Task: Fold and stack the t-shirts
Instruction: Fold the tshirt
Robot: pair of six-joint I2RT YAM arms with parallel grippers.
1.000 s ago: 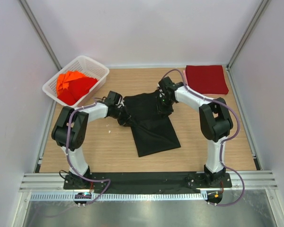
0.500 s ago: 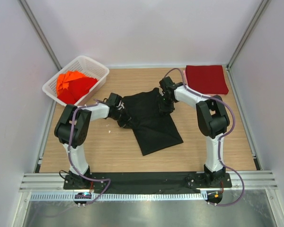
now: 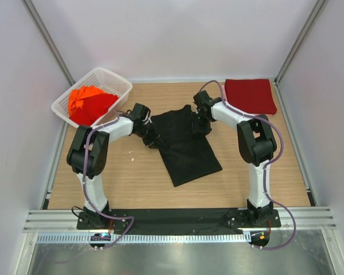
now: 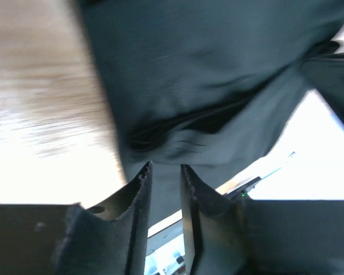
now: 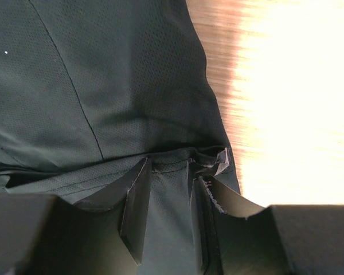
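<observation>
Gripping the far hem of the black t-shirt | right gripper: part open, pinching the bunched hem at the far right corner | left gripper: at the far left edge, narrow gap, grip cannot be told | shirt mid-surface, long axis running from the grippers toward the near edge, slightly rightward

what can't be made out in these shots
- left gripper: the left wrist view is blurred, so whether it pinches the black t-shirt is unclear.
- basket: top view, orange-red shirts heaped; count unclear.
- dark red shirt: top view from above hides its layers.
</observation>
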